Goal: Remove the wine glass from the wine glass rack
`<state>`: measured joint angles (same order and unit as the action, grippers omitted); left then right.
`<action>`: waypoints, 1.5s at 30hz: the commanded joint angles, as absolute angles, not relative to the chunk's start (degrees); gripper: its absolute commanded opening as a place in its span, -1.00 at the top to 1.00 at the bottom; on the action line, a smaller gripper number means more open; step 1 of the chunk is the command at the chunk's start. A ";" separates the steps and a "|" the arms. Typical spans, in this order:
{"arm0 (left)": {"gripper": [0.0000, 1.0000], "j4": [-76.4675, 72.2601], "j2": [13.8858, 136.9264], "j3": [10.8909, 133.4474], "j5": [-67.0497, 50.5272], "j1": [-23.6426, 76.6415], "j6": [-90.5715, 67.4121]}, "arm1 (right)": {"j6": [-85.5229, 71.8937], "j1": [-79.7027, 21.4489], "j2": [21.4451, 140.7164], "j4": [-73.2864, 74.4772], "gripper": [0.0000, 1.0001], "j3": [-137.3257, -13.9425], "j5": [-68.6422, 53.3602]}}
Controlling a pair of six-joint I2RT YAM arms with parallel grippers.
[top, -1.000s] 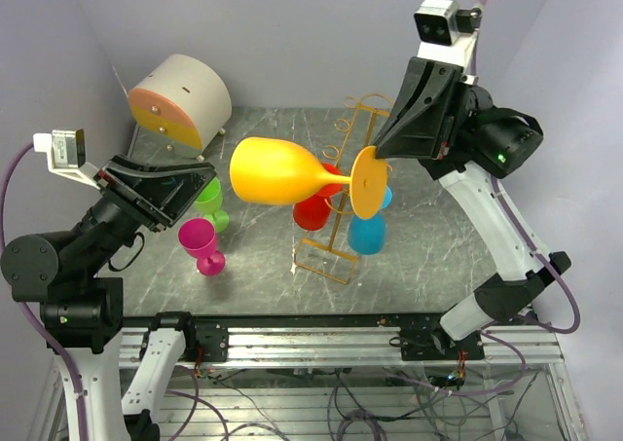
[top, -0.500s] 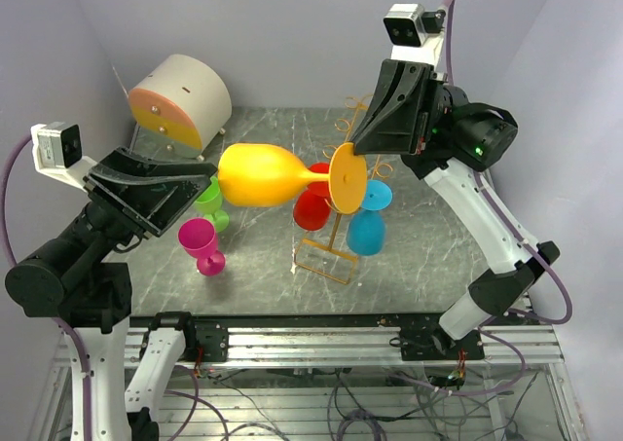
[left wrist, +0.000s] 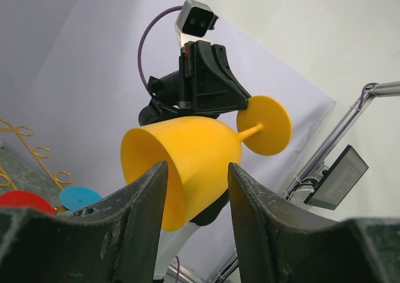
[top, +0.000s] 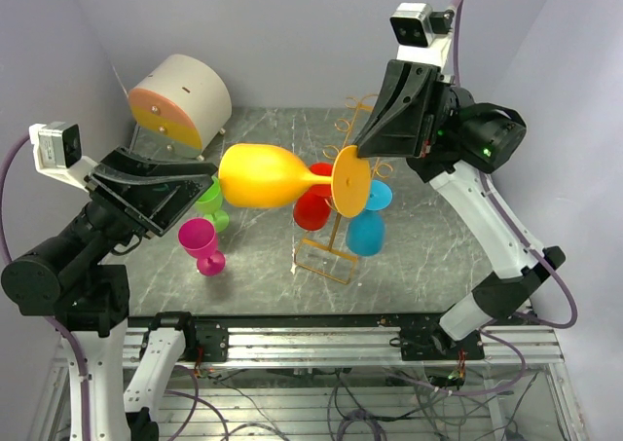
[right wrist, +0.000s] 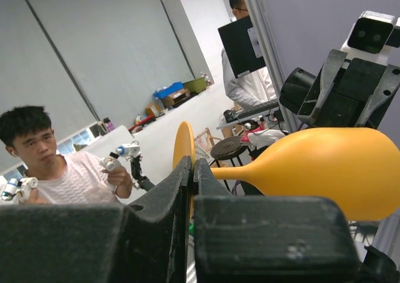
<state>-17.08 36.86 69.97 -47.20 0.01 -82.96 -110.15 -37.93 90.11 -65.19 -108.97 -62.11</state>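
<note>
On grey marbled table (top: 428,251): golden wire wine glass rack (top: 336,235), curled hooks. Clear of it, in front and above: smooth yellow plastic wine glass (top: 265,175), lying sideways, long axis left-right. Foot disc pinched edge-on in tightly closed right gripper (top: 362,151); bowl mouth facing half-open, empty left gripper (top: 206,180), just beside rim.

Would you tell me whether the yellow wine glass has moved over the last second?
Yes. The yellow wine glass has shifted slightly left relative to the wine glass rack.
</note>
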 commanded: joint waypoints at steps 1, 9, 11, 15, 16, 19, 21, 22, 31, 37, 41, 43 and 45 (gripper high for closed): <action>-0.08 -14.63 36.78 71.76 -48.54 0.26 -80.40 | -107.58 -38.23 86.90 -63.87 1.00 -109.61 -61.07; -0.07 -20.10 37.62 70.87 -48.49 0.33 -84.78 | -107.51 -39.16 89.28 -63.68 1.00 -112.82 -60.82; -0.07 -20.83 38.08 71.41 -48.52 0.26 -85.30 | -107.52 -39.74 90.74 -63.92 1.00 -113.65 -60.82; -0.07 -22.20 38.79 71.89 -48.65 0.26 -86.59 | -107.54 -41.16 93.46 -64.45 1.00 -115.82 -60.82; -0.07 -22.88 38.87 71.89 -48.73 0.26 -87.06 | -107.44 -41.38 93.96 -64.49 1.00 -116.13 -60.82; -0.04 -24.10 39.09 71.63 -49.02 0.26 -88.16 | -107.22 -41.94 95.52 -64.72 1.00 -117.25 -60.97; 0.04 -25.15 39.11 71.29 -49.47 0.26 -88.86 | -106.95 -42.01 96.15 -64.77 1.00 -117.17 -60.91; 0.12 -25.94 39.05 71.02 -49.67 0.26 -89.40 | -106.82 -42.03 96.29 -64.82 1.00 -117.16 -60.91; 0.86 -25.55 38.05 69.58 -50.18 0.26 -89.08 | -105.65 -41.95 94.13 -65.94 0.94 -112.97 -62.14; 0.86 -32.33 37.71 66.22 -48.79 0.26 -93.75 | -96.22 -41.57 86.63 -59.52 -0.47 -105.89 -63.81; 0.87 -39.28 37.38 64.32 -46.65 0.26 -97.53 | -81.26 -40.97 78.45 -47.30 -0.53 -100.00 -65.62; 0.87 -39.54 37.16 64.70 -45.68 0.26 -96.94 | -68.74 -40.73 73.28 -34.31 -0.55 -98.07 -64.33; 0.86 -35.58 36.78 66.57 -44.89 0.26 -93.39 | -51.96 -40.68 68.90 -14.66 -0.56 -99.70 -59.98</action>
<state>-34.30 37.23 64.31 -49.30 0.60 -96.77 -82.15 -40.93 78.76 -44.58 -98.10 -63.44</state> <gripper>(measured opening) 0.097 0.776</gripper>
